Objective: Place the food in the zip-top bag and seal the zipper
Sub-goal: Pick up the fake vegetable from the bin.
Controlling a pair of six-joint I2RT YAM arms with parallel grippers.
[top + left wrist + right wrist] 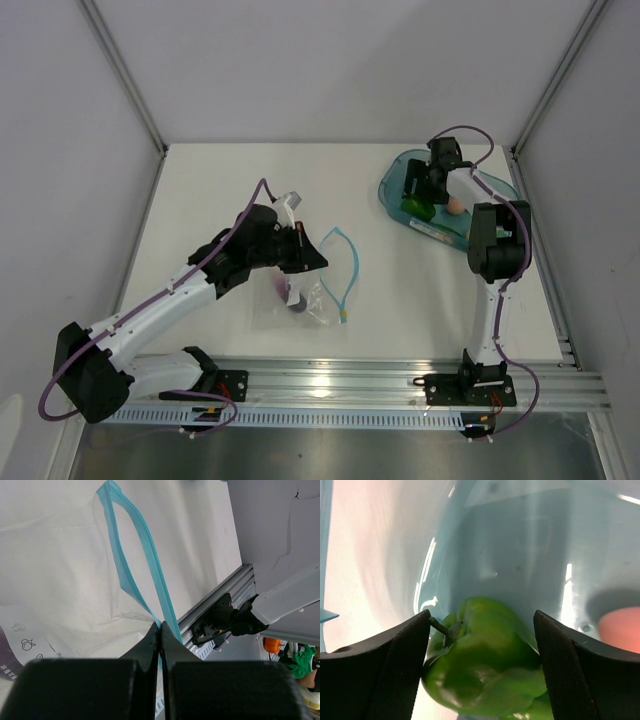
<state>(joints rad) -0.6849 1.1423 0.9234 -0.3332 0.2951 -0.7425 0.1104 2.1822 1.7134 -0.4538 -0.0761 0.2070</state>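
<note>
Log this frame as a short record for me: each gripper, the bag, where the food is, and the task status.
left gripper: shut, pinching the zip-top bag at its zipper edge
right gripper: open, down inside the teal tub, one finger on either side of the green pepper
zipper: unsealed, bowed open in a loop
food in tub: green pepper, pink egg-shaped piece
food at bag: purple piece, seemingly inside
task status: unfinished; food remains in the tub
</note>
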